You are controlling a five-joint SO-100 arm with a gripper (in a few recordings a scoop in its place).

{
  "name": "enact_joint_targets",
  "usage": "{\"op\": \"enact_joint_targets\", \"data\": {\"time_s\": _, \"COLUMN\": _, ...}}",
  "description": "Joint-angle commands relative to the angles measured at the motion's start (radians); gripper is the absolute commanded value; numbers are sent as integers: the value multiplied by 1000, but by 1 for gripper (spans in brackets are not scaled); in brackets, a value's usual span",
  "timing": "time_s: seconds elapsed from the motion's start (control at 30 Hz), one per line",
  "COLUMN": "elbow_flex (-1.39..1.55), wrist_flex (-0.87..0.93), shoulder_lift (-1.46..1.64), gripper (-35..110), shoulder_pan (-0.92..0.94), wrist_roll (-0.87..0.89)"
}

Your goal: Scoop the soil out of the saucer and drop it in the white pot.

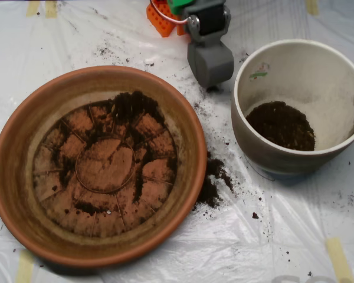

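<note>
The terracotta saucer (12, 159) fills the left half of the overhead view. Thin streaks of dark soil (130, 109) lie along its ridged base, with a denser patch at the upper middle. The white pot (256, 138) stands at the right, upright, with a mound of soil (281, 125) on its bottom and a small green mark by its rim. My grey scoop (210, 63) hangs at the top centre, between saucer and pot, just left of the pot's rim and above the sheet. Its shells look closed together; what is inside is hidden.
White plastic sheeting (271, 236) covers the table, held by yellow tape strips. Spilled soil (214, 180) lies on the sheet between saucer and pot, with fine crumbs scattered near the top. Orange arm parts (160, 20) sit at the top edge.
</note>
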Motion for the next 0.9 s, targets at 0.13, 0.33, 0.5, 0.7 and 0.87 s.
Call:
{"op": "enact_joint_targets", "data": {"time_s": 0.13, "elbow_flex": 61, "wrist_flex": -58, "shoulder_lift": 72, "gripper": 0, "shoulder_pan": -61, "wrist_roll": 8}}
{"op": "enact_joint_targets", "data": {"time_s": 0.33, "elbow_flex": 61, "wrist_flex": -60, "shoulder_lift": 72, "gripper": 0, "shoulder_pan": -46, "wrist_roll": 23}}
{"op": "enact_joint_targets", "data": {"time_s": 0.5, "elbow_flex": 61, "wrist_flex": -61, "shoulder_lift": 72, "gripper": 4, "shoulder_pan": -44, "wrist_roll": 23}}
{"op": "enact_joint_targets", "data": {"time_s": 0.7, "elbow_flex": 61, "wrist_flex": -61, "shoulder_lift": 72, "gripper": 3, "shoulder_pan": -44, "wrist_roll": 23}}
{"op": "enact_joint_targets", "data": {"time_s": 0.87, "elbow_flex": 61, "wrist_flex": -61, "shoulder_lift": 72, "gripper": 3, "shoulder_pan": -44, "wrist_roll": 23}}
